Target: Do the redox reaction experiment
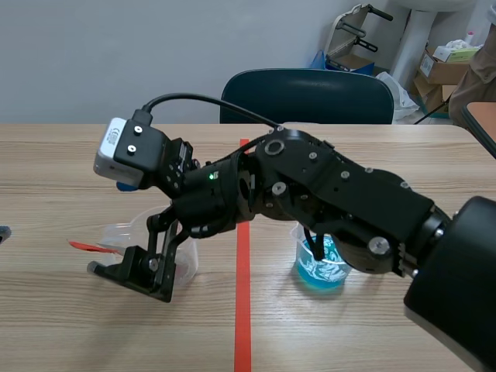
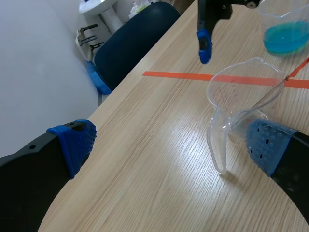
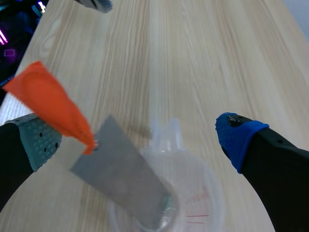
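The grey metal strip (image 3: 126,180) with its orange tag (image 3: 50,104) leans inside the clear beaker (image 3: 195,195), tag end sticking up and out over the rim. That beaker stands just left of the red tape line (image 1: 242,310), about mid-depth on the wooden table (image 1: 372,155), and it looks dry to me. The second beaker (image 1: 322,265), holding the blue solution, sits just right of the line, so strip and liquid are apart. The right arm comes in from the right, crosses above the tape and hangs its right gripper (image 3: 140,137) over the clear beaker, fingers spread wide to either side of the strip and gripping nothing. The left gripper (image 2: 174,142) waits well above the table at the left, also spread apart, with the clear beaker just ahead of one finger. I would say the step in hand is bringing metal and solution together. Next the right fingers need to leave the strip in the clear beaker and move rightward, open and empty, towards the beaker of blue liquid.
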You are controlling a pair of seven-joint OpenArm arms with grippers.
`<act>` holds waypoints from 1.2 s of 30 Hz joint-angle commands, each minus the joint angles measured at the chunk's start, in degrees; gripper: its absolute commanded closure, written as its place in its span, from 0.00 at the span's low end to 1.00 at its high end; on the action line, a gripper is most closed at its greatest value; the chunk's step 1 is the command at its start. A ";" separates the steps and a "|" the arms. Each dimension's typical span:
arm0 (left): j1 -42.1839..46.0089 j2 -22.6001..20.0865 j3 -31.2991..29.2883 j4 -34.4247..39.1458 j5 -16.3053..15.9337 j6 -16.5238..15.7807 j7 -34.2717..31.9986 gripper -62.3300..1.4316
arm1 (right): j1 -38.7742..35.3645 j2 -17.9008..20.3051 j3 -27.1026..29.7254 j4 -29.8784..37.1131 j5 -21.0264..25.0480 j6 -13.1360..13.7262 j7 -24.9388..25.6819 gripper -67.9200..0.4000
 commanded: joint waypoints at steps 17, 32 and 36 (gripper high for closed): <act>-0.28 -1.14 -0.48 0.74 -3.45 3.04 -1.01 0.75 | -5.66 16.41 0.24 30.08 13.60 -6.60 3.72 0.00; 11.15 -4.66 -12.04 0.04 -17.18 2.78 0.26 0.38 | -32.65 28.59 31.82 37.44 20.63 -11.28 7.76 0.00; 15.37 -4.44 -16.48 0.04 -17.16 2.82 0.33 0.16 | -42.47 28.57 42.42 41.16 20.65 -11.23 7.37 0.00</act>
